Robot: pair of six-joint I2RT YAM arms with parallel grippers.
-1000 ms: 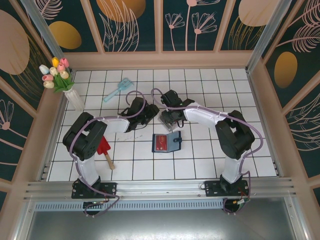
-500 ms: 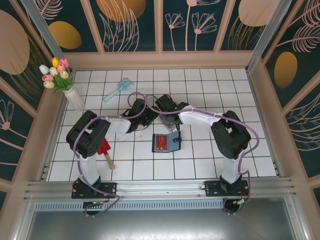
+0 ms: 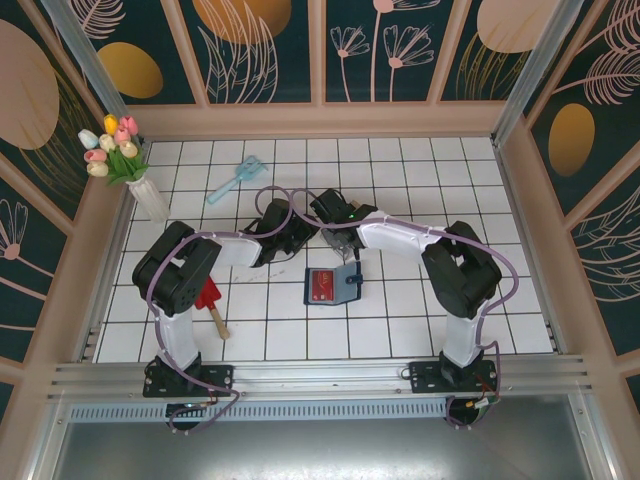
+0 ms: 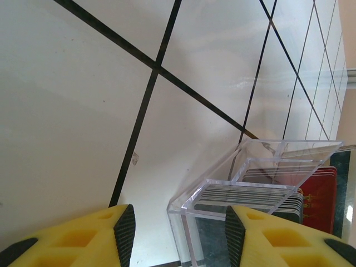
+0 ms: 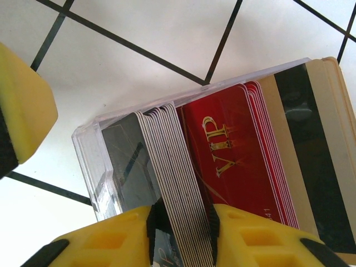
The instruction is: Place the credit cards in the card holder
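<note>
Table edges: framed wall panels close the back, left and right sides, and a metal rail (image 3: 320,372) runs along the near side by the arm bases. The right half and the back rows of the tiled table (image 3: 470,200) give open room. Along the left stand a vase of tulips (image 3: 125,165) in the far corner, a light blue scoop (image 3: 235,179) behind the arms, and a red-headed tool with a wooden handle (image 3: 209,300) beside the left arm's elbow. Both arms reach in to mid-table and meet at a clear slotted rack (image 4: 222,172). The credit cards (image 5: 167,161) stand on edge in it: dark ones with pale rims, then red VIP cards (image 5: 233,150), then a tan card with a black stripe (image 5: 314,139) at the outside. The card holder (image 3: 331,286) lies open and flat, near the rack on the side toward the bases, with a red card on its left half. I see the left gripper (image 4: 179,225) low over the tiles, its jaws about half apart with nothing between them, and the rack's near corner just ahead. The right gripper (image 5: 181,228) is down over the rack, jaws narrow, its black pads (image 5: 151,222) standing on either side of the dark bunch of cards. I read that as not yet a pinch on those cards.
</note>
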